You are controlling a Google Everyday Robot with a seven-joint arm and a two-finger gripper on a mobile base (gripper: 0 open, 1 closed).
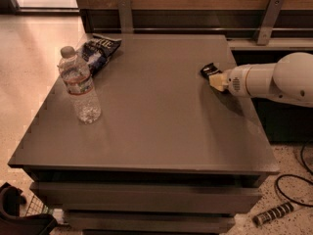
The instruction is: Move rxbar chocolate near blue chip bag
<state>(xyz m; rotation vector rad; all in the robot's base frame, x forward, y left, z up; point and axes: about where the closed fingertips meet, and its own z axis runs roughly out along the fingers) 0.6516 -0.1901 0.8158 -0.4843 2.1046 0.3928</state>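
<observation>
The rxbar chocolate [210,70] is a small black wrapper on the grey table [161,126], near its right side. My gripper [215,79] reaches in from the right on a white arm, and its cream tip is at the bar's right end. The blue chip bag [99,53] lies wrinkled at the table's far left corner, far from the bar.
A clear water bottle [79,86] stands upright on the left side of the table, just in front of the chip bag. A wooden wall with metal brackets [124,14] runs behind the table. Cables lie on the floor at the lower right.
</observation>
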